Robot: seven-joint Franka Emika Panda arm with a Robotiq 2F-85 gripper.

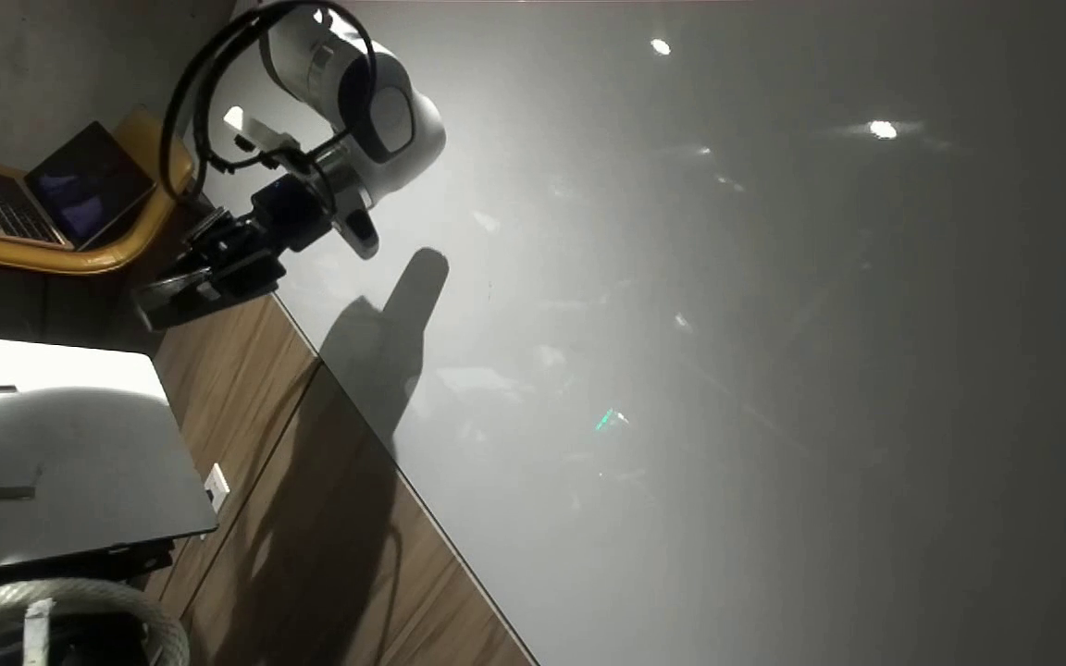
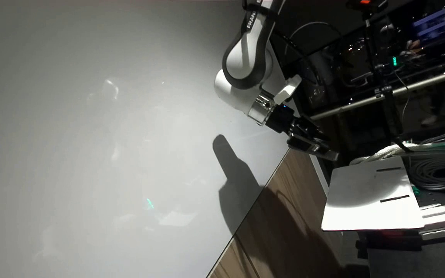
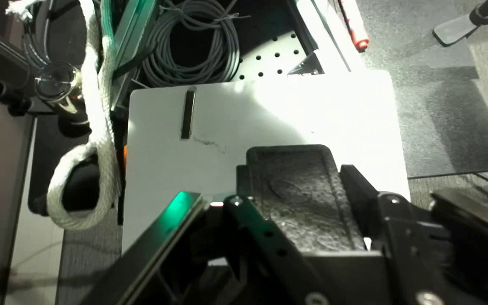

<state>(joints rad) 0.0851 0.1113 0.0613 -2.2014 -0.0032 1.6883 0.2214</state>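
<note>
Okay, pincer clamps dark block, jaws partly apart; best hold it level, clear of white panel beyond the jaws (glare-lit).

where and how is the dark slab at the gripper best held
Grip the dark slab across its long edges, probably best from its lower end in the wrist view: it is oblong, those edges run roughly parallel, and the jaws hold it there now.
</note>
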